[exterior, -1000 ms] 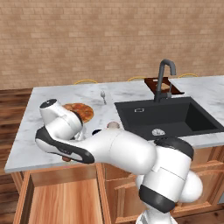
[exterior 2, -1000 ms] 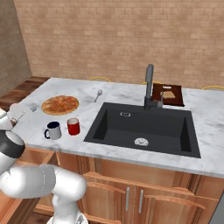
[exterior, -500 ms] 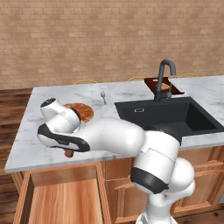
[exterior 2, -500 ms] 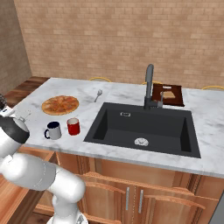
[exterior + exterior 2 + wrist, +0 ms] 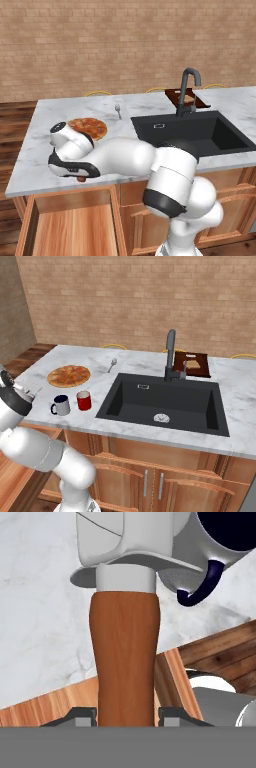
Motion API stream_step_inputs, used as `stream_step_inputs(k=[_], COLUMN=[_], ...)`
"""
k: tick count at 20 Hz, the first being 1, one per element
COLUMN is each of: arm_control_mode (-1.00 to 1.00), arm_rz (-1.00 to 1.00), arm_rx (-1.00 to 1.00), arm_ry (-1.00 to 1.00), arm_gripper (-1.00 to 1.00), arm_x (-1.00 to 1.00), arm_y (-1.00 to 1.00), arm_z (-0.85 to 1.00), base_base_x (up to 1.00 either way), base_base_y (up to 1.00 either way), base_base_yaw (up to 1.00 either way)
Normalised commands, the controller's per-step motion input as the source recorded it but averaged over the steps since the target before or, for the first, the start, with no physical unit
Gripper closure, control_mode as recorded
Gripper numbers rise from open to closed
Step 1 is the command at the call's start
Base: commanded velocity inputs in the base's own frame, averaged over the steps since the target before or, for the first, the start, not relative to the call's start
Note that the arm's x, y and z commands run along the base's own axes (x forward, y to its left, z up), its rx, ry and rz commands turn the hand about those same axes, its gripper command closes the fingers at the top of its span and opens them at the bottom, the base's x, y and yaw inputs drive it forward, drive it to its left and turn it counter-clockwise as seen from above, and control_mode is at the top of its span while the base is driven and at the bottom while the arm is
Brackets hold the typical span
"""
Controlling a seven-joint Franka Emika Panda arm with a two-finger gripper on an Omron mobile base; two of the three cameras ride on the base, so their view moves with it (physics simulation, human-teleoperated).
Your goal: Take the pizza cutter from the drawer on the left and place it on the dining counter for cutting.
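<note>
While over counter, claw (image 5: 127, 716) gripping pizza cutter (image 5: 125, 657)

Readable text: none is found in any view.
Labels, brands: none can be read.
Numbers, signs: none can be read.

Two mugs (image 5: 60, 404), one pizza (image 5: 69, 376), one spoon (image 5: 113, 363)

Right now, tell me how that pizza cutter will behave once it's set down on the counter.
The pizza cutter looks rigid. Its round wheel may roll if stood on edge, so lay it flat. The smooth wooden handle could slip between the fingers.
</note>
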Motion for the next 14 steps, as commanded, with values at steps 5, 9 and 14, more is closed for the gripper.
stream_step_inputs(k=[5, 9, 14], arm_control_mode=[-1.0, -1.0, -1.0], arm_rz=[0.0, 0.0, 0.0], arm_rx=[0.01, 0.0, 0.0], arm_ry=[0.0, 0.0, 0.0], arm_gripper=[1.0, 1.0, 1.0], arm_x=[0.56, 0.58, 0.56], arm_y=[0.0, 0.0, 0.03], arm_z=[0.0, -0.04, -0.21], base_base_x=[0.0, 0.0, 0.0], base_base_y=[0.0, 0.0, 0.0], base_base_yaw=[0.0, 0.0, 0.0])
